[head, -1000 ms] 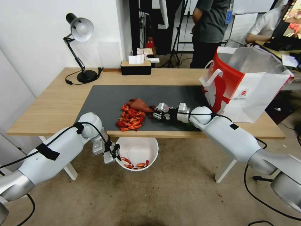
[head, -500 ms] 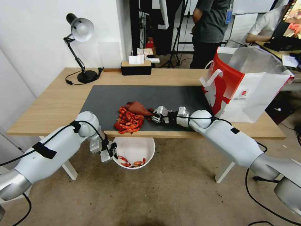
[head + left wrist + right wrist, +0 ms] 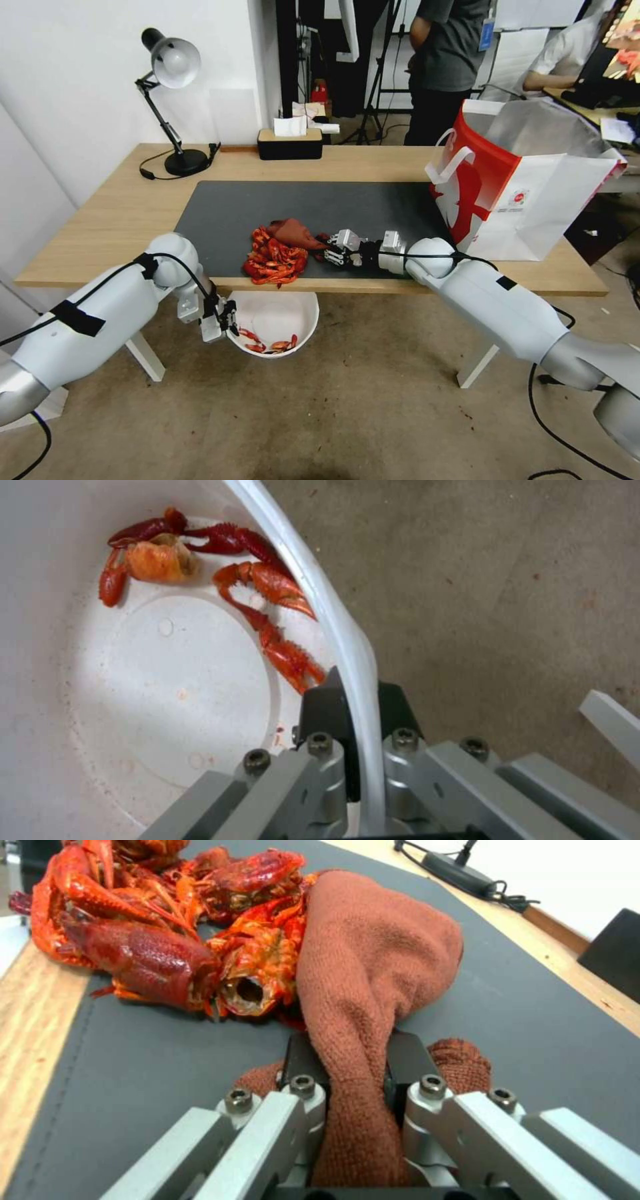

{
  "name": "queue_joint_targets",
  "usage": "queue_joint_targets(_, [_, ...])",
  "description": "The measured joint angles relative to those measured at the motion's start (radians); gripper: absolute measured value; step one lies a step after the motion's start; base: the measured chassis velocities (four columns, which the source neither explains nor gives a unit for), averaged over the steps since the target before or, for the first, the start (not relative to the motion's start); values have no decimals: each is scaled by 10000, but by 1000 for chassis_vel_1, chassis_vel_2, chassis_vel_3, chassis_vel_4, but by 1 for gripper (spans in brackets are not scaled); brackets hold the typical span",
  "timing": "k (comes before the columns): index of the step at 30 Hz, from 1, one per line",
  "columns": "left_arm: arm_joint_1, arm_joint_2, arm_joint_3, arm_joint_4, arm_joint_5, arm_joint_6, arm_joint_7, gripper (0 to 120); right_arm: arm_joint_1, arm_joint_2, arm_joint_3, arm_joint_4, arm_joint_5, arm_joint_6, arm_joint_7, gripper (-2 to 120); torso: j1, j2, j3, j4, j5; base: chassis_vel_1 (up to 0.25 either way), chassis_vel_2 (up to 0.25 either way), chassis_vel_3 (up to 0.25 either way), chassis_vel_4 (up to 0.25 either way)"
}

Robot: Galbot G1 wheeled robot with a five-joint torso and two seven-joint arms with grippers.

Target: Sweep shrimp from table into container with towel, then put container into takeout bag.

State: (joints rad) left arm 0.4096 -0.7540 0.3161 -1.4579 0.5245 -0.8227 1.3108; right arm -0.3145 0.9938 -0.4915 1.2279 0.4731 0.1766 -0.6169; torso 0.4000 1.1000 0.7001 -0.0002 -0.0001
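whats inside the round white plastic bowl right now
A few glossy red-orange shrimp pieces lie at one side of the round white plastic bowl; its floor is otherwise bare. The left gripper clamps its rim, hiding a small patch.

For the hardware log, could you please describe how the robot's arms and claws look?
Both arms have glossy white rounded shells with black tape patches and black cables along them. The left claw and right claw have silver-grey metal linkages with hex bolts and black finger pads.

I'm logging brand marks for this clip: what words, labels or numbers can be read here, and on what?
No text here can be read.
Takeout bag: a small round red logo with lines of print beneath it, too small to read.
Person's hanging badge: too blurred to read.
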Motion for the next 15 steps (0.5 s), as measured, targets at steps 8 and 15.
queue_joint_targets(8, [-115, 202, 48, -244, -192, 0, 90, 0, -60, -58, -4, 218, -2, -129, 92, 8, 0, 0, 0, -1, -1, 0, 0, 0, 0])
queue_joint_targets(15, [-23, 421, 30, -569, -345, 0, 96, 0, -117, -105, -69, 508, -12, -258, 179, 8, 1, -2, 1, 3, 0, 0, 0, 0, 0])
